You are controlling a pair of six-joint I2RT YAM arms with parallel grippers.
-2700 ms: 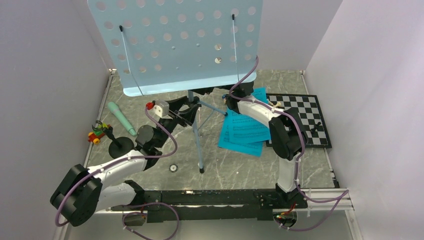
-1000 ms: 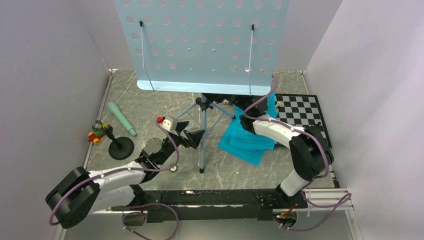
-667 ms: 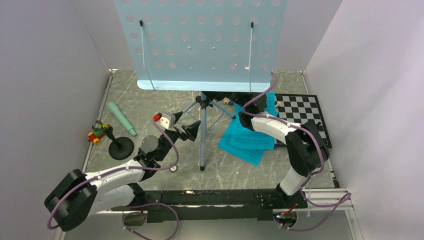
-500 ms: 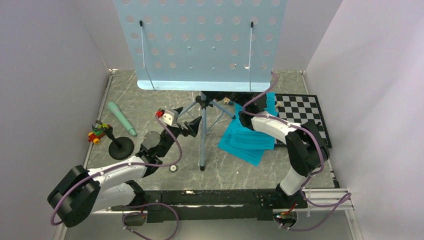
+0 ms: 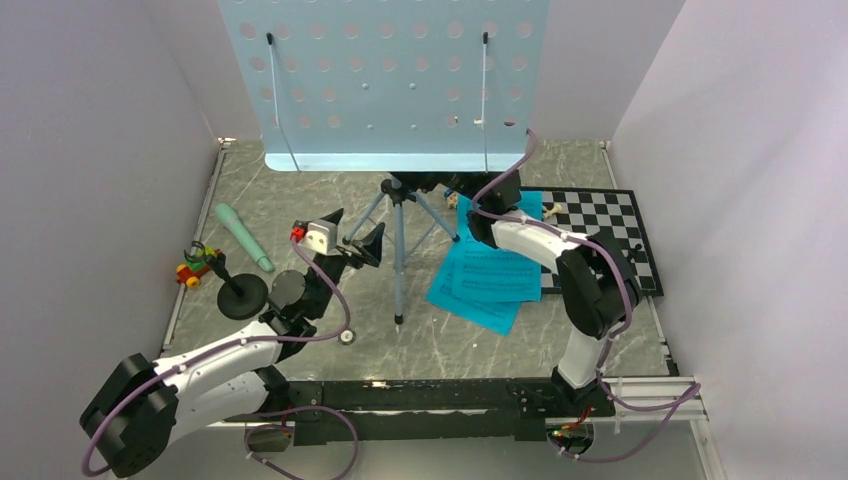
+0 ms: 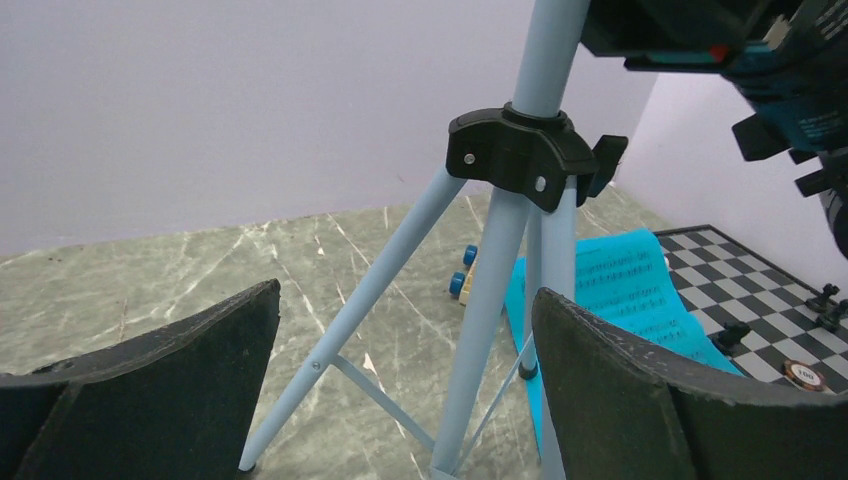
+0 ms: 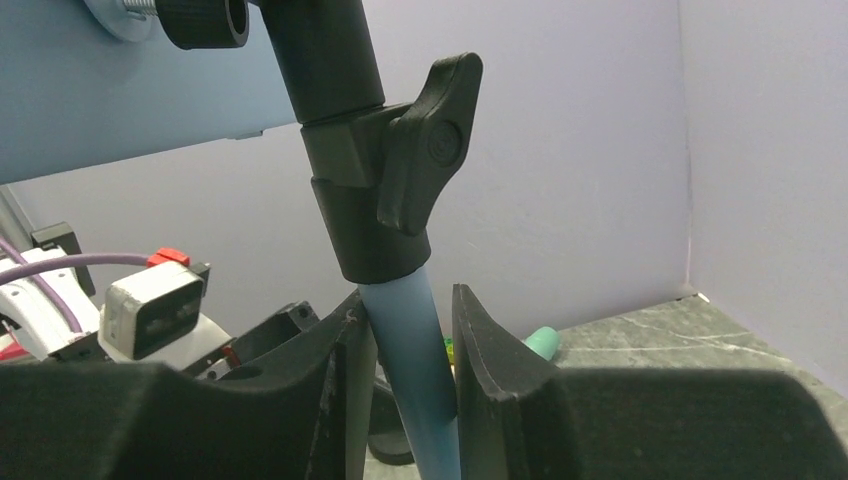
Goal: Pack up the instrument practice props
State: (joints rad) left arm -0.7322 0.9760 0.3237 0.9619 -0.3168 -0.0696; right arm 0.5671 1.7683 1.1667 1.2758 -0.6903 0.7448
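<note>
The pale-blue music stand (image 5: 400, 80) stands upright mid-table, its perforated tray hiding the back of the table. My right gripper (image 5: 440, 185) sits under the tray, shut on the stand's blue pole (image 7: 410, 340) just below the black clamp knob (image 7: 425, 150). My left gripper (image 5: 357, 228) is open, its wide-spread fingers facing the tripod legs and black hub (image 6: 515, 150) without touching them. Turquoise music sheets (image 5: 490, 275) lie right of the tripod. The mint-green microphone (image 5: 243, 237) lies at the left, beside its black round-based stand (image 5: 240, 297).
A chessboard (image 5: 600, 235) with a few pieces lies at the right, next to the sheets. Small toy cars (image 5: 195, 265) sit by the left wall, and another with blue wheels (image 6: 465, 280) sits behind the tripod. Walls close in on three sides.
The music stand has shifted a little to the left in the right gripper's hold. My left gripper has drawn back left and away from the tripod pole, still open.
</note>
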